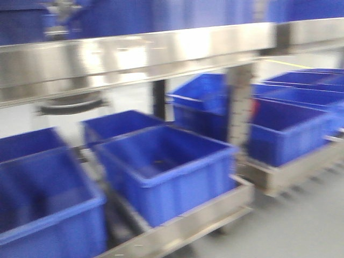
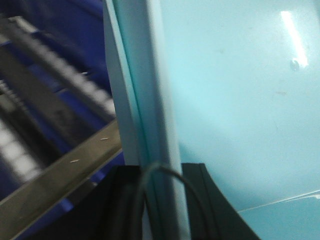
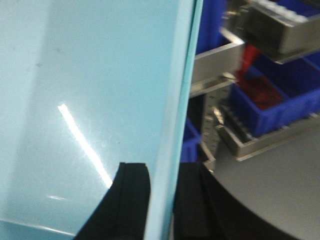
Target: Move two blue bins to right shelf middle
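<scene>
Dark blue crate [image 1: 166,172] near centre on a low steel tier [image 1: 215,212], another crate [image 1: 45,209] just left, more dark blue crates [image 1: 285,126] far right, grey floor [image 1: 301,226], red contents [image 3: 257,89] inside one crate

Right tool [image 3: 161,175] clamped on pale blue bin [image 3: 90,75] rim; dark blue crates [image 3: 270,107] on steel rack [image 3: 215,62] at right.

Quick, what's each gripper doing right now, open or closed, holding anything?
Left gripper: shut on the pale blue bin, fingers astride its wall.
Right gripper: shut on the pale blue bin wall likewise.
</scene>
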Available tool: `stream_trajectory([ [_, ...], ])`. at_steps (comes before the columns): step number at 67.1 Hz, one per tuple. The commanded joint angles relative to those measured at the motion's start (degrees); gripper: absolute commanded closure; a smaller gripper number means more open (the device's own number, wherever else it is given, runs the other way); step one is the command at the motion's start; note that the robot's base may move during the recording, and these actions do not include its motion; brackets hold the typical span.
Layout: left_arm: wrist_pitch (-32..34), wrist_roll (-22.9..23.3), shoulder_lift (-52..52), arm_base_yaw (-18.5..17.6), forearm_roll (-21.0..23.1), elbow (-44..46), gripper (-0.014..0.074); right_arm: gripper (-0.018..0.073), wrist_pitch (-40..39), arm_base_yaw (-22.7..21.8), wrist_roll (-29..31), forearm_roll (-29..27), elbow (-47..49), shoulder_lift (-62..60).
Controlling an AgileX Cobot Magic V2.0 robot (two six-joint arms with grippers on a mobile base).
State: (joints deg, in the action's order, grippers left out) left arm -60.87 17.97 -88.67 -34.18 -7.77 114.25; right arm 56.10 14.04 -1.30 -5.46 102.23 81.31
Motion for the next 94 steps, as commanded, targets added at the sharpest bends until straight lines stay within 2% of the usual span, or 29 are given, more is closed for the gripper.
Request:
stream_trajectory([
  [1, 5.3, -1.2, 1.4, -0.2, 2.0, 1.2, 0.0707, 0.0712, -5.5, -0.3, 0.8, 1.1, 0.9, -0.6],
  [94, 5.3, -1.2, 1.4, -0.2, 2.0, 1.2, 0.0707, 0.0712, -5.5, -0.3, 0.8, 1.1, 0.9, -0.6],
])
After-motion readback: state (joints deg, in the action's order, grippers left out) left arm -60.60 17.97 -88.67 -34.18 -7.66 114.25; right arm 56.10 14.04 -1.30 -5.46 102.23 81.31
